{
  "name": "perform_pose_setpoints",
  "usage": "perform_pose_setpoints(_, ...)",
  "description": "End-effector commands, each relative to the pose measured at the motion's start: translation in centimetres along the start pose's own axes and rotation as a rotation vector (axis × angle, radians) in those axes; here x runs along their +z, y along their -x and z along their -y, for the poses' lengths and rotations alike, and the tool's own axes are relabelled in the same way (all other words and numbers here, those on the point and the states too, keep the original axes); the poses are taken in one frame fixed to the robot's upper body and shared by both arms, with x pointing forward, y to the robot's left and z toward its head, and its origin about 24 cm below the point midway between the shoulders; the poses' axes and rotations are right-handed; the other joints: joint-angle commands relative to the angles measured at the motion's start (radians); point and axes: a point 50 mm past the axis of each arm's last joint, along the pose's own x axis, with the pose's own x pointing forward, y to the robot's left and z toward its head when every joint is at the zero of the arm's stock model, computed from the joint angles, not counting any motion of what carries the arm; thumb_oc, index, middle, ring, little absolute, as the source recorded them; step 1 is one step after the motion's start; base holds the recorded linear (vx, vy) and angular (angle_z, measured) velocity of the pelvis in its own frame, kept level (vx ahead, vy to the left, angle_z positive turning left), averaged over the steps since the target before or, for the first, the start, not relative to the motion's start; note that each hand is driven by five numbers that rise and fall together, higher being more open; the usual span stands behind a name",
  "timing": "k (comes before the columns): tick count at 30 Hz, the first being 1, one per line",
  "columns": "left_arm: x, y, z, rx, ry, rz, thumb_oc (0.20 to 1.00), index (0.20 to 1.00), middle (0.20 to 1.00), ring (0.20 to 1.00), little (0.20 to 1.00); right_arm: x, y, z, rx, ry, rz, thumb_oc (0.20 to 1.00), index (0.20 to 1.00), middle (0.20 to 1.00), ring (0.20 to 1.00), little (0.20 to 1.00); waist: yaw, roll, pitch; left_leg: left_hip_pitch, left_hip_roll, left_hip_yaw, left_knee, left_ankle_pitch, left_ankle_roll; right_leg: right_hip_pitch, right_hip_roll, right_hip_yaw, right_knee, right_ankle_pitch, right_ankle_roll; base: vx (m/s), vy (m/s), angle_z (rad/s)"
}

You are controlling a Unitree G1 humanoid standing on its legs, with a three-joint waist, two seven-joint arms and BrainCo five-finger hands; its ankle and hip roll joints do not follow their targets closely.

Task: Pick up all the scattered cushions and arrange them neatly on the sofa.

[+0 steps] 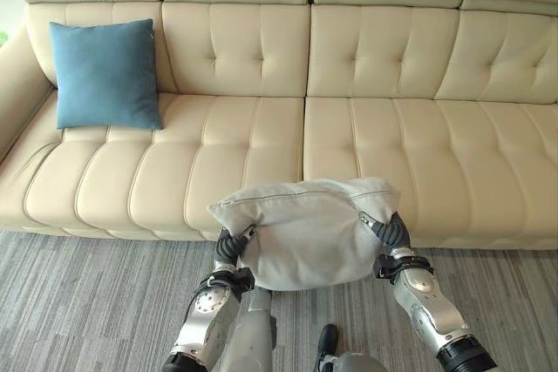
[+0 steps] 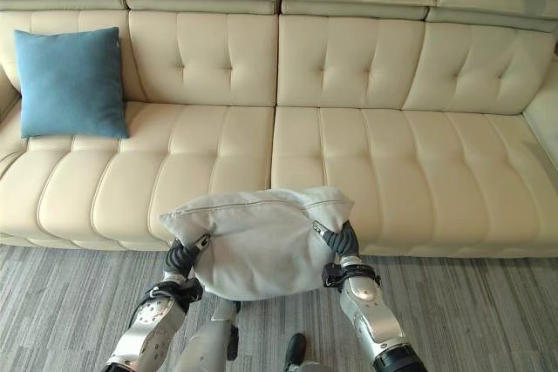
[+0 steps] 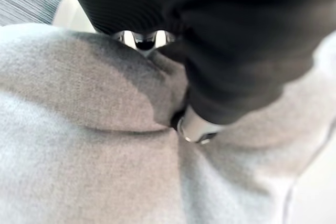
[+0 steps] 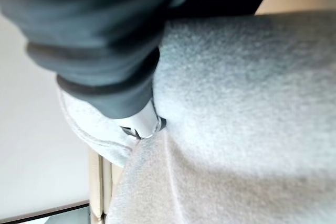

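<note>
Grey cushion [image 1: 305, 233] carried between both hands in front of the cream sofa [image 1: 418, 172], above the grey striped carpet [image 1: 78, 302] and just short of the sofa's front edge, level with the seam between its two middle seats. The left hand [image 1: 232, 247] pinches the cushion's left flank and the right hand [image 1: 390, 233] its right flank. In each wrist view the dark ribbed cover sinks into the fabric and the cloth dimples round a silver finger [image 3: 195, 128] [image 4: 143, 125]. The fingertips show on the cushion's face, pinching the cloth. The cushion appears to be held by the fingers of each hand pinching its side, a sensible hold for a soft, bulky thing too wide for one hand. It sags a little between the arms, its seamed upper edge tipped toward the sofa.

A blue cushion [image 1: 105, 74] stands upright against the sofa's backrest, near its left end, leaning on the tufted back; this suggests the pattern to be followed. The remaining seats of the sofa lie bare. The task is judged partly done, with the grey cushion still to be set on a seat and propped against the backrest.
</note>
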Motion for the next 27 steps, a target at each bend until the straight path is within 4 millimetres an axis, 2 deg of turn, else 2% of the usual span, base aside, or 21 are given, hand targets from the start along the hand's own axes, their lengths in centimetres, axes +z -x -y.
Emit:
perform_pose_setpoints(1, 5.7, -0.7, 0.2, -0.071, -0.002, 0.255, 0.200, 0.200, 0.200, 0.200, 0.200, 5.9, -0.5, -1.8, 0.082, -0.069, 0.296, 0.200, 0.200, 0.200, 0.200, 0.200, 0.009, -0.068, -0.083, -0.025, -0.047, 0.011, 0.023, 0.079, 0.025, 0.119, -0.059, 0.064, 0.039, -0.133, 0.082, 0.34, 0.217, -0.48)
perform_pose_setpoints(2, 5.7, -0.5, -0.6, -0.065, -0.024, 0.247, 0.200, 0.200, 0.200, 0.200, 0.200, 5.5, -0.4, -1.8, 0.084, -0.063, 0.278, 0.200, 0.200, 0.200, 0.200, 0.200, 0.013, -0.085, -0.085, 0.012, -0.064, 0.023, 0.031, 0.043, 0.056, 0.078, -0.084, 0.075, 0.166, -0.110, 0.102, 0.21, 0.143, -0.38)
perform_pose_setpoints(3, 5.7, -0.5, -0.6, -0.065, -0.024, 0.247, 0.200, 0.200, 0.200, 0.200, 0.200, 5.5, -0.4, -1.8, 0.084, -0.063, 0.278, 0.200, 0.200, 0.200, 0.200, 0.200, 0.013, -0.084, -0.085, 0.012, -0.064, 0.023, 0.031, 0.044, 0.056, 0.078, -0.084, 0.076, 0.166, -0.110, 0.101, 0.29, 0.223, -0.22)
perform_pose_setpoints(4, 5.8, -0.4, -0.9, -0.061, -0.033, 0.249, 0.200, 0.200, 0.200, 0.200, 0.200, 5.3, -0.3, -1.8, 0.088, -0.063, 0.274, 0.200, 0.200, 0.200, 0.200, 0.200, 0.009, -0.090, -0.081, 0.035, -0.075, 0.033, 0.030, 0.024, 0.073, 0.038, -0.100, 0.076, 0.257, -0.064, 0.118, 0.19, 0.221, 0.01)
perform_pose_setpoints(5, 5.9, -0.3, -1.4, -0.056, -0.071, 0.254, 0.200, 0.200, 0.200, 0.200, 0.200, 5.3, -0.2, -1.8, 0.088, -0.056, 0.274, 0.200, 0.200, 0.200, 0.200, 0.200, -0.007, -0.085, -0.069, 0.084, -0.090, 0.041, 0.017, -0.003, 0.106, -0.048, -0.126, 0.079, 0.451, 0.044, 0.143, 0.25, 0.284, -0.04)
perform_pose_setpoints(7, 6.1, -0.2, -1.5, -0.056, -0.109, 0.265, 0.200, 0.200, 0.200, 0.200, 0.200, 5.1, 0.0, -1.8, 0.078, -0.068, 0.272, 0.200, 0.200, 0.200, 0.200, 0.200, -0.024, -0.064, -0.060, 0.136, -0.086, 0.040, -0.003, -0.026, 0.122, -0.121, -0.131, 0.077, 0.560, 0.086, 0.138, 0.21, 0.205, 0.07)
perform_pose_setpoints(8, 6.3, -0.2, -1.4, -0.056, -0.117, 0.276, 0.200, 0.200, 0.200, 0.200, 0.200, 5.1, 0.0, -1.8, 0.073, -0.076, 0.277, 0.200, 0.200, 0.200, 0.200, 0.200, -0.035, -0.059, -0.051, 0.168, -0.091, 0.036, -0.018, -0.035, 0.124, -0.158, -0.135, 0.076, 0.574, 0.055, 0.125, 0.19, 0.103, 0.23)
perform_pose_setpoints(10, 6.6, -0.3, -1.2, -0.063, -0.132, 0.297, 0.200, 0.200, 0.200, 0.200, 0.200, 5.4, -0.1, -1.7, 0.070, -0.078, 0.290, 0.200, 0.200, 0.200, 0.200, 0.200, -0.051, -0.048, -0.043, 0.204, -0.092, 0.030, -0.030, -0.045, 0.118, -0.199, -0.130, 0.061, 0.493, 0.016, 0.112, 0.19, 0.025, 0.31)
perform_pose_setpoints(11, 6.8, -0.3, -0.9, -0.077, -0.143, 0.310, 0.200, 0.200, 0.200, 0.200, 0.200, 5.9, -0.2, -1.7, 0.070, -0.068, 0.309, 0.200, 0.200, 0.200, 0.200, 0.200, -0.058, -0.037, -0.040, 0.215, -0.085, 0.024, -0.034, -0.050, 0.110, -0.211, -0.120, 0.055, 0.418, -0.005, 0.107, 0.20, -0.046, 0.23)
perform_pose_setpoints(12, 6.9, -0.2, -0.8, -0.082, -0.149, 0.318, 0.200, 0.200, 0.200, 0.200, 0.200, 6.2, -0.2, -1.6, 0.070, -0.059, 0.324, 0.200, 0.200, 0.200, 0.200, 0.200, -0.067, -0.039, -0.036, 0.227, -0.091, 0.019, -0.036, -0.056, 0.106, -0.220, -0.115, 0.063, 0.334, -0.008, 0.106, 0.18, -0.083, 0.16)
perform_pose_setpoints(13, 7.1, -0.3, -0.6, -0.086, -0.148, 0.328, 0.200, 0.200, 0.200, 0.200, 0.200, 6.7, -0.2, -1.6, 0.072, -0.050, 0.343, 0.200, 0.200, 0.200, 0.200, 0.200, -0.074, -0.040, -0.033, 0.238, -0.093, 0.013, -0.038, -0.061, 0.100, -0.224, -0.106, 0.079, 0.221, 0.018, 0.113, 0.18, -0.095, 0.10)
perform_pose_setpoints(14, 7.0, -0.4, -0.6, -0.071, -0.176, 0.328, 0.200, 0.200, 0.200, 0.200, 0.200, 6.8, -0.2, -1.3, 0.050, -0.021, 0.358, 0.200, 0.200, 0.200, 0.200, 0.200, -0.084, -0.041, -0.028, 0.261, -0.094, 0.012, -0.055, -0.070, 0.100, -0.242, -0.091, 0.114, 0.180, 0.032, 0.122, 0.17, -0.109, 0.19)
perform_pose_setpoints(15, 7.5, -0.5, -0.3, -0.079, -0.150, 0.349, 0.200, 0.200, 0.200, 0.200, 0.200, 7.2, -0.1, -1.5, 0.061, -0.018, 0.372, 0.200, 0.200, 0.200, 0.200, 0.200, -0.084, -0.052, -0.035, 0.262, -0.101, 0.010, -0.055, -0.072, 0.096, -0.225, -0.097, 0.123, 0.117, 0.048, 0.136, 0.16, -0.097, 0.15)
perform_pose_setpoints(16, 7.4, -0.6, 0.0, -0.092, -0.152, 0.349, 0.200, 0.200, 0.200, 0.200, 0.200, 7.2, 0.0, -1.7, 0.071, -0.024, 0.373, 0.200, 0.200, 0.200, 0.200, 0.200, -0.085, -0.059, -0.036, 0.268, -0.106, 0.007, -0.053, -0.075, 0.095, -0.201, -0.101, 0.128, 0.067, 0.062, 0.133, 0.15, -0.099, 0.19)
perform_pose_setpoints(19, 7.4, -0.8, 0.6, -0.094, -0.144, 0.356, 0.200, 0.200, 0.200, 0.200, 0.200, 7.3, -0.2, -2.2, 0.092, -0.013, 0.373, 0.200, 0.200, 0.200, 0.200, 0.200, -0.081, -0.063, -0.076, 0.288, -0.100, 0.013, -0.081, -0.075, 0.086, -0.151, -0.101, 0.111, 0.021, 0.080, 0.131, 0.19, -0.079, 0.13)
perform_pose_setpoints(23, 7.5, -1.0, 1.3, -0.101, -0.157, 0.357, 0.200, 0.200, 0.200, 0.200, 0.200, 7.1, -0.6, -2.5, 0.102, 0.034, 0.353, 0.200, 0.200, 0.200, 0.200, 0.200, -0.083, -0.057, -0.102, 0.311, -0.093, -0.004, -0.093, -0.083, 0.077, -0.105, -0.095, 0.092, -0.002, 0.074, 0.123, 0.17, -0.065, 0.03)
perform_pose_setpoints(27, 8.6, -1.7, 2.1, -0.091, -0.192, 0.401, 0.200, 0.200, 0.200, 0.200, 0.200, 8.3, -1.8, -3.1, 0.093, 0.069, 0.385, 0.200, 0.200, 0.200, 0.200, 0.200, -0.080, -0.059, -0.114, 0.335, -0.088, -0.015, -0.093, -0.097, 0.066, -0.069, -0.090, 0.082, -0.023, 0.062, 0.116, 0.14, -0.041, 0.02)
